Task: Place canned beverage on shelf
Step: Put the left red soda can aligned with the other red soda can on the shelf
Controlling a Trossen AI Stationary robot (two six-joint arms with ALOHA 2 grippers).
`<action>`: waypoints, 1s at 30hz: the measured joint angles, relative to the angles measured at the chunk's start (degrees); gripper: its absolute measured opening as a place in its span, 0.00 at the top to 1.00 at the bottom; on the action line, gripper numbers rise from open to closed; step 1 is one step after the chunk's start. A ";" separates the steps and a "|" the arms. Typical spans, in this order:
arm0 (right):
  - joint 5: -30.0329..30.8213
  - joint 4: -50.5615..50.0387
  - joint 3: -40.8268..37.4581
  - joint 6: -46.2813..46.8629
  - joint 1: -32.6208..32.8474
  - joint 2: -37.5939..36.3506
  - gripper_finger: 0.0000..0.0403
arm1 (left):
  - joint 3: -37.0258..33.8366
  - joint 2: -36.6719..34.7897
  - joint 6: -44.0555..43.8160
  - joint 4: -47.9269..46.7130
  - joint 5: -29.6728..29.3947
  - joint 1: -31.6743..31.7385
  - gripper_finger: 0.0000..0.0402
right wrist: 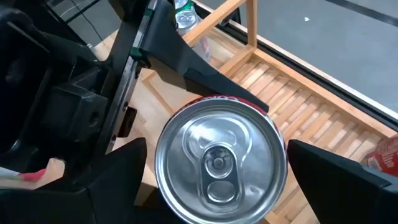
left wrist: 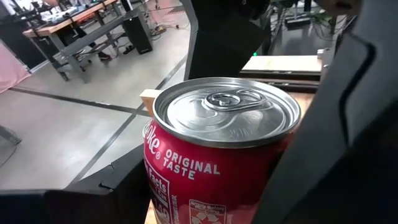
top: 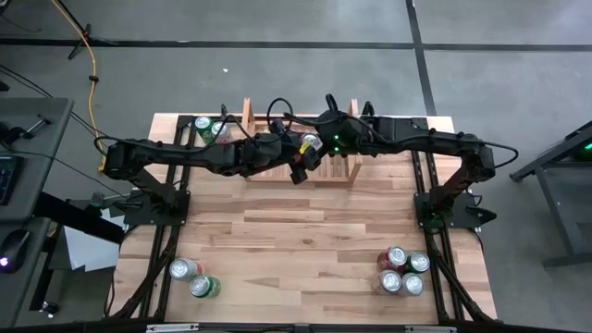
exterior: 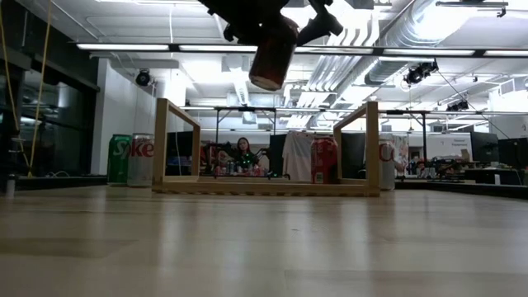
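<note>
The red can (exterior: 272,54) hangs above the shelf (exterior: 264,186), gripped between the left fingers (left wrist: 348,137); right fingers (right wrist: 336,168) spread beside it.

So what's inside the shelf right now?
One red can stands inside the shelf, near its right side board in the low view. Elsewhere its slats look bare. From above, both arms cover most of the shelf, so that view cannot confirm it.

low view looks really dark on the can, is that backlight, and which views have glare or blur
Low view: yes, bright ceiling strip lights sit behind the raised red aluminium cola can, so it and the claws read near-silhouette, and the tabletop in the foreground looks soft. Left wrist view: the can's silver lid shows mild sheen and the label is sharp. Right wrist view: the lid shows soft reflections and the pale wooden slatted shelf looks clear.
</note>
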 joint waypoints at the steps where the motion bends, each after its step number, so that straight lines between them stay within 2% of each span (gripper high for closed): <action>1: -0.08 0.05 0.01 -0.14 -0.01 0.14 0.07 | 0.00 0.00 0.08 -0.13 -0.10 0.03 0.30; 6: -0.01 0.02 0.03 -0.32 -0.09 0.18 0.07 | 0.02 0.00 0.11 -0.29 0.03 -0.02 0.30; 10: -2.41 0.01 0.03 -0.51 -0.14 0.20 0.09 | 0.00 0.00 0.30 0.02 2.56 -0.02 0.30; 18: -2.56 -0.09 -0.13 0.33 -0.15 0.53 0.28 | 0.07 0.11 1.13 0.74 3.86 -0.07 0.30; 30: -1.83 -0.95 -0.15 -0.68 -0.14 0.35 0.28 | 0.45 -0.07 -0.48 -1.91 5.88 -0.07 0.17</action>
